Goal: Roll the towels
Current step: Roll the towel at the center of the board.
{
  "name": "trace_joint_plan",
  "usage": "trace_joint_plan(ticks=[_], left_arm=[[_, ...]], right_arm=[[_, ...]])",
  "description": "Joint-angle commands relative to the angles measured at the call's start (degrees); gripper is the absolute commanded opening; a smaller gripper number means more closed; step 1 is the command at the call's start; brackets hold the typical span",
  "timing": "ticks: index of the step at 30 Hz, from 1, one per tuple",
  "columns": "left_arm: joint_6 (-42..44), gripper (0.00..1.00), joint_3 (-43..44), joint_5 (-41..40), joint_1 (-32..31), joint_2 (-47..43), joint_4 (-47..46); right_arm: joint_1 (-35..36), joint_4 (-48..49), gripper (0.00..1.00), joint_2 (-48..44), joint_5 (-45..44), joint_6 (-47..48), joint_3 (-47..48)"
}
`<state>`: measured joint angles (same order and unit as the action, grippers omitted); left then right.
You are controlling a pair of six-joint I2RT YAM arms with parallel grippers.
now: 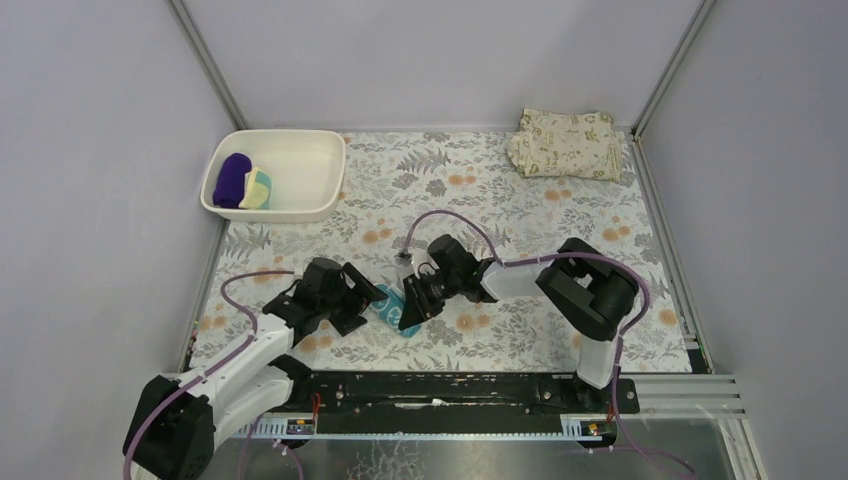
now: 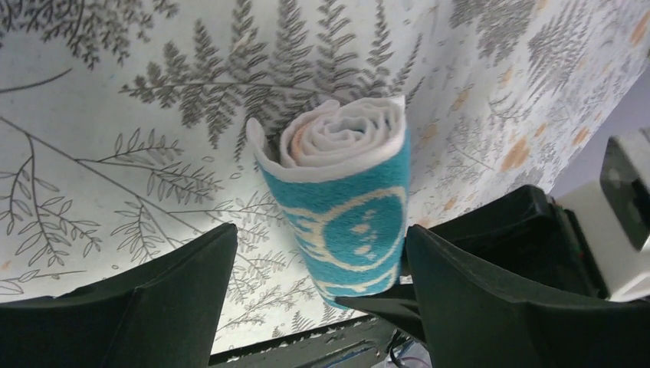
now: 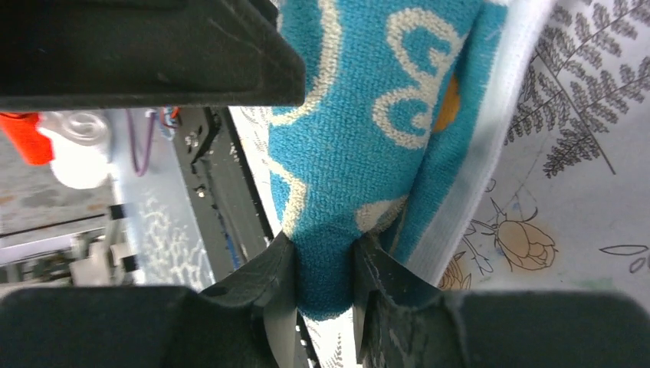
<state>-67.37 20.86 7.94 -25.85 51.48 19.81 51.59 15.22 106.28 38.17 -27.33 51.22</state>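
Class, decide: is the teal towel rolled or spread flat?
Rolled: the teal towel shows a spiral of layers at its end.

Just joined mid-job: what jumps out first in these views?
The rolled teal towel is near the front middle of the table, pinched by the right gripper, with the left gripper open around it. Back left, a white tub holds the purple towel and yellow towel.

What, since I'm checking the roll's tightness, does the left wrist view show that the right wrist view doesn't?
Left wrist only: the teal towel seen end-on, its spiral visible, with the left end effector open and straddling it. Right wrist only: the right end effector pinching the towel's end up close. Both: teal towel, fern-printed table cover.
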Motion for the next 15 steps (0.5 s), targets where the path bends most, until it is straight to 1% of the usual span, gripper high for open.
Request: trace_joint_plan(ticks=[1,5,7,11,15], left_arm=[[-2.5,0.80,-2.5,3.4,0.2,-0.1,-3.8],[-3.6,0.77,-3.5,4.8,0.0,1.3,-9.1],[-3.9,0.73,-3.7,5.3,-0.3,2.6,-10.9],[-4.3,0.71,-4.2,5.3,-1.2,4.8,-12.5],[-6.3,0.61,-6.8,6.7,-2.4,6.9,-17.0]], right_arm=[[-1.3,2.7,0.18,5.7,9.6,-10.1,-4.3],[-2.3,8.7,0.19,9.0,12.3,-16.3,-5.6],[-2.6,11.2,0.19,9.8,12.5,-18.8,-6.4],[-2.8,11.1,0.20,9.9,11.0,-20.0,-6.8],[-2.8,7.7,0.21,8.3,8.6,-18.0,-6.1]])
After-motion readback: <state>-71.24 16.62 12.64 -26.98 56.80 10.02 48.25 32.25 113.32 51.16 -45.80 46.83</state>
